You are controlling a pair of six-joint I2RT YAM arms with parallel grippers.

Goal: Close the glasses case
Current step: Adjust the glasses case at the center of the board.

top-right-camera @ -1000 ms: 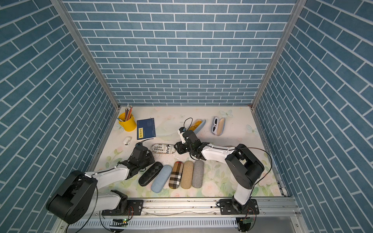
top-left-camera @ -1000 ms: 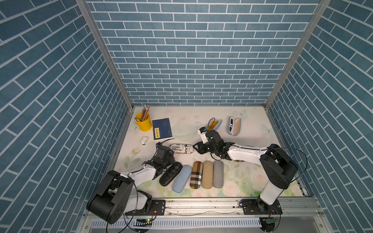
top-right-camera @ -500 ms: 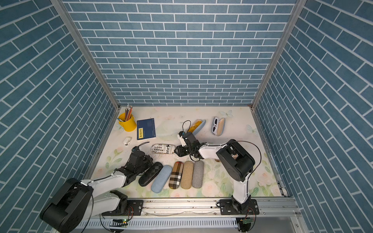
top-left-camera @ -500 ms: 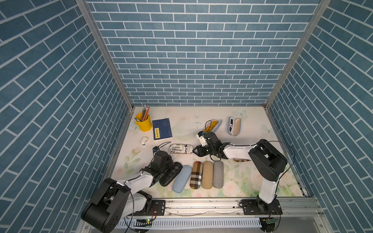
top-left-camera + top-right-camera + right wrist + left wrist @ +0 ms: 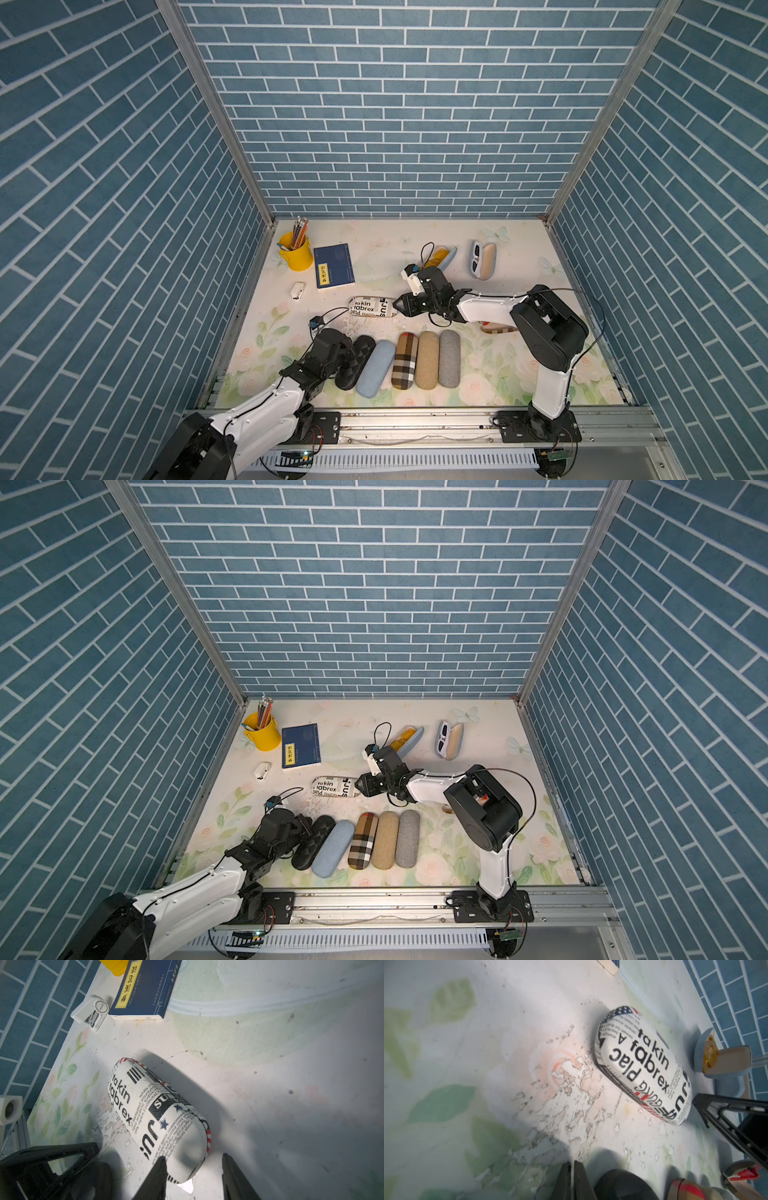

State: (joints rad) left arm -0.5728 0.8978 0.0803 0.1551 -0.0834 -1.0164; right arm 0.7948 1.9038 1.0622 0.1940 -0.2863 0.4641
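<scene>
Blue brick-pattern walls box in a table (image 5: 498, 374) covered with a pale flowered sheet, scuffed and flaking near the middle. The right gripper (image 5: 193, 1159) lies low over that sheet with its jaws spread. They straddle the rounded end of the newsprint glasses case (image 5: 162, 1118): one finger (image 5: 160, 1169) overlaps the case's edge and the other (image 5: 228, 1167) stands just clear of it. The case lies flat on its side, pointing away from the gripper toward the left wall, and in both top views (image 5: 370, 307) (image 5: 332, 788) it is just in front of the fingertips. Its two halves meet along a seam (it looks shut in the left wrist view (image 5: 643, 1068)).

Beyond the far end of the case are a blue book (image 5: 145, 987) and a white stapler (image 5: 91, 1012). The left gripper (image 5: 572, 1164) is well apart from the case, its jaws pressed nearly together and holding nothing. It is just beside a black case (image 5: 353, 363) at the end of a row of five closed cases. Two open cases (image 5: 442, 257) (image 5: 482, 259) lie at the back.
</scene>
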